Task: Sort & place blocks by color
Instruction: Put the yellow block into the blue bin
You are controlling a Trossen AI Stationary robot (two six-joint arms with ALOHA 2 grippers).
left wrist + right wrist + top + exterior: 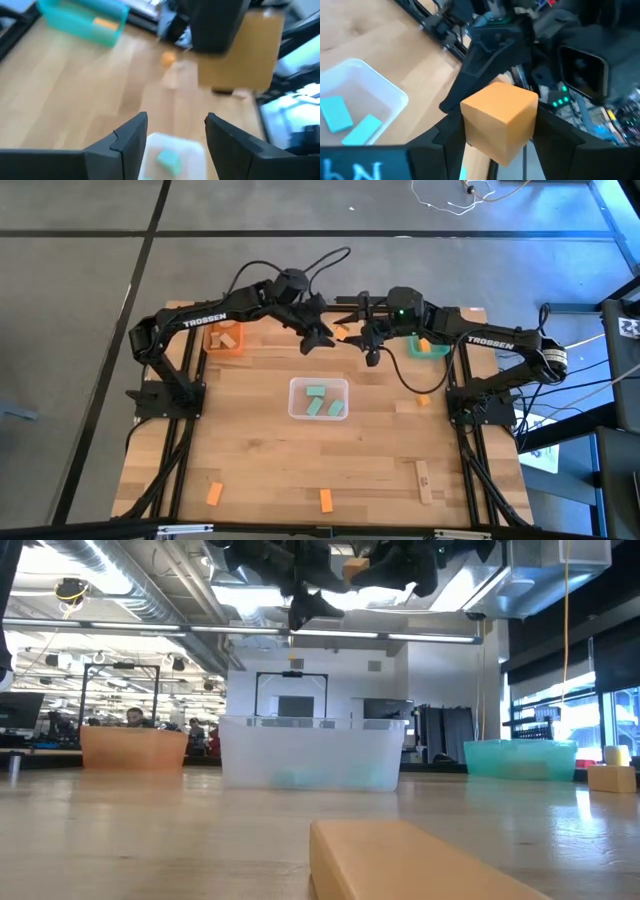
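Handover height above the clear tray point(318, 399) is where you have both arms: the right gripper point(346, 334) holds an orange block point(499, 120) between its fingers, up in the air just behind the tray. The left gripper point(318, 336) faces it from close by, fingers spread wide and empty, so the block lies straight ahead of those open fingers, its square end toward your right wrist camera. You'll want the teal tray, right of the clear tray. Mint blocks point(322, 400) lie flat inside the clear tray; all are smooth, hard rectangles. Loose orange pieces point(214, 494) sit on the bare wood in front of the tray.
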